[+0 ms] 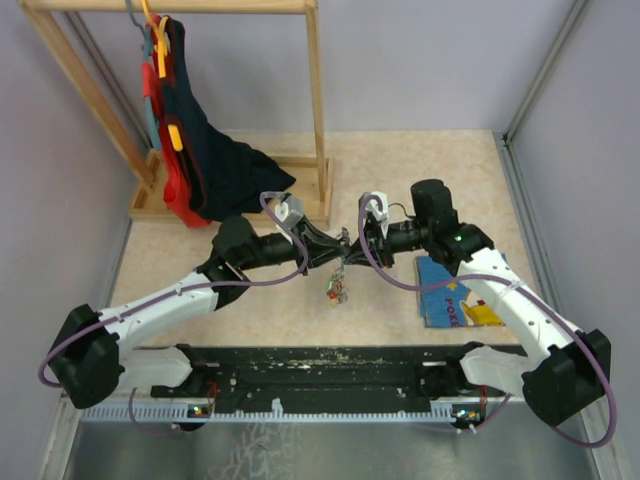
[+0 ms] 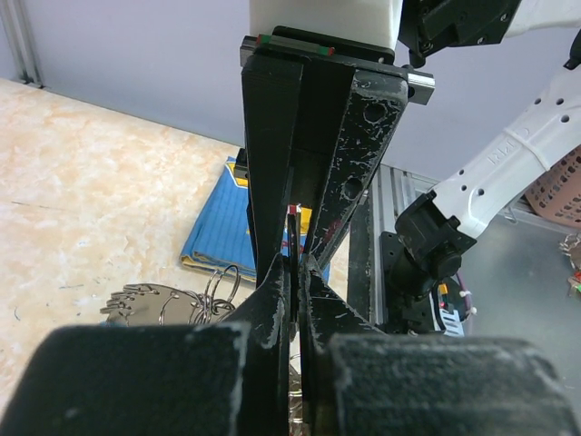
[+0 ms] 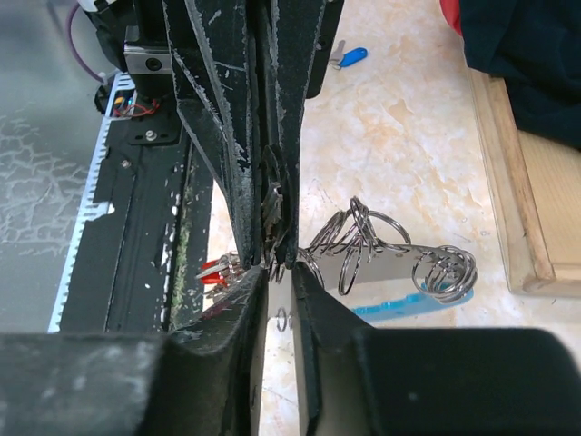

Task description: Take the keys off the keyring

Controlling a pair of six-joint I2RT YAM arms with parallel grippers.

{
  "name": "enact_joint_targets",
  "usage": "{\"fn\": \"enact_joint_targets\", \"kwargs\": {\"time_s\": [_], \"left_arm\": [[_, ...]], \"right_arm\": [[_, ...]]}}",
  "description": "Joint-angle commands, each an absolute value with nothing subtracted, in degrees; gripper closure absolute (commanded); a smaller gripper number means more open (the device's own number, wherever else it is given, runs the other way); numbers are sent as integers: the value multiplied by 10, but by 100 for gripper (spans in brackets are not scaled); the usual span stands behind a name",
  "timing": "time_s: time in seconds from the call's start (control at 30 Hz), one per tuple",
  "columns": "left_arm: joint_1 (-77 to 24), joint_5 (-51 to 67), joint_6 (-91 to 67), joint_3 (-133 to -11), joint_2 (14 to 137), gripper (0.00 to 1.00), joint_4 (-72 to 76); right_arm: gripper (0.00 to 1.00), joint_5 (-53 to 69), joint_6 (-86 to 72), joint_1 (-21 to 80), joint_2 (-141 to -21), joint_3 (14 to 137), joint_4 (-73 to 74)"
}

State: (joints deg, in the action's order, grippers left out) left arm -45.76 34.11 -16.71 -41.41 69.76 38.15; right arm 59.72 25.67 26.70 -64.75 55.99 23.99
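Keyring (image 3: 359, 238) hangs above the table (image 1: 420, 170) between both arms, keys (image 1: 336, 291) dangling at 6 o'clock, likely lifted so a ring can be pried. Left pincer (image 2: 292, 272) is clamped on it. Right pincer (image 3: 277, 272), from 3 o'clock, shows a slim gap; whether it grips, I cannot tell.

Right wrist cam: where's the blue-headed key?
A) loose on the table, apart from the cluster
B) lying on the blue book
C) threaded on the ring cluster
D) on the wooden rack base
A: the blue-headed key lies alone on the table, well away from the keyring and its cluster of rings near the fingertips.
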Motion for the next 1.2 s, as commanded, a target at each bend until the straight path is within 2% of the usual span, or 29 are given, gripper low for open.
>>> {"fn": "enact_joint_targets", "kwargs": {"time_s": [0.0,0.1,0.27,0.67,1.17], "left_arm": [[-457,349,-172,-424,696,100,427],[-457,348,-171,-421,694,100,428],[-456,329,-159,-407,674,100,427],[-449,242,-147,-271,594,100,511],[-447,275,-128,-342,604,100,459]], "right_arm": [[89,597,252,262,-630,582,212],[100,595,251,262,-629,582,213],[100,604,250,261,-630,586,217],[100,637,249,250,-630,587,221],[100,636,258,250,-640,566,209]]}}
